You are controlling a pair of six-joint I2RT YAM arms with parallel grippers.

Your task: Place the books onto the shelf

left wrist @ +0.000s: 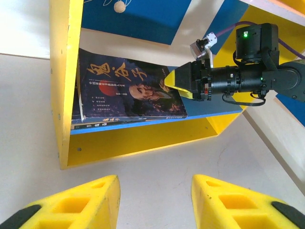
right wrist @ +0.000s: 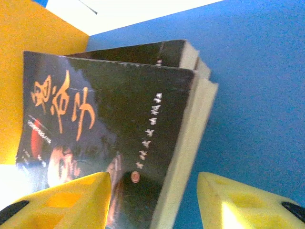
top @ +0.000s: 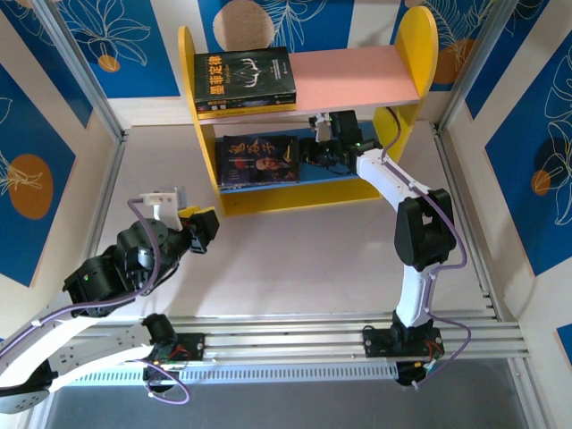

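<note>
The shelf [top: 357,76] stands at the back of the table, with yellow side panels, a pink top board and a blue lower board [right wrist: 257,95]. A stack of dark books [top: 244,80] lies flat at the left of the pink board. Another stack of dark books [top: 259,161] with an orange title lies at the left of the blue board, also seen as books [left wrist: 128,93] and books [right wrist: 109,124]. My right gripper [right wrist: 152,200] is open inside the lower shelf, its fingers straddling the top book's right edge. My left gripper [left wrist: 155,200] is open over bare table in front of the shelf.
Blue leaf-patterned walls [top: 36,161] with metal corner posts close in the table on both sides. Aluminium rails [top: 313,335] carrying the arm bases run along the near edge. Grey tabletop [top: 295,259] lies between the shelf and the rails.
</note>
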